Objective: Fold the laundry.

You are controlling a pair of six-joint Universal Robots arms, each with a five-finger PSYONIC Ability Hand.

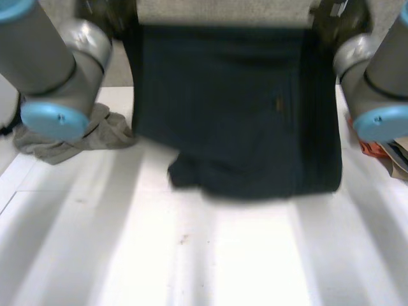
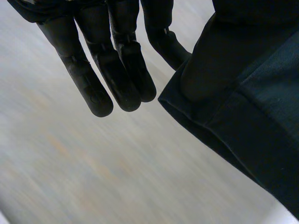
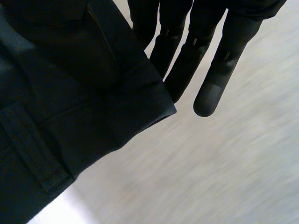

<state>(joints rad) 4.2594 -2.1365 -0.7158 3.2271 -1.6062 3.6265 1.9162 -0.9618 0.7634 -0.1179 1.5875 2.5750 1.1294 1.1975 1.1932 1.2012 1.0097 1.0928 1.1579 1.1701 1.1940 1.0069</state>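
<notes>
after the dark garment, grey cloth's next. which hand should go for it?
Left, probably. The grey cloth lies crumpled on the table beside the left arm; the right arm is across the hanging dark garment from it. The left hand and right hand both hold that garment now.

Garment [image 1: 242, 108] is plain dark navy, no print at all. Bench [image 1: 223, 255] is white, fingers [image 2: 114, 70] are black, and the crumpled rag [image 1: 95, 137] is a greyish beige.

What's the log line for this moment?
dark garment: hanging over table | left hand: holding its edge | right hand: holding its edge | grey cloth: on table
</notes>
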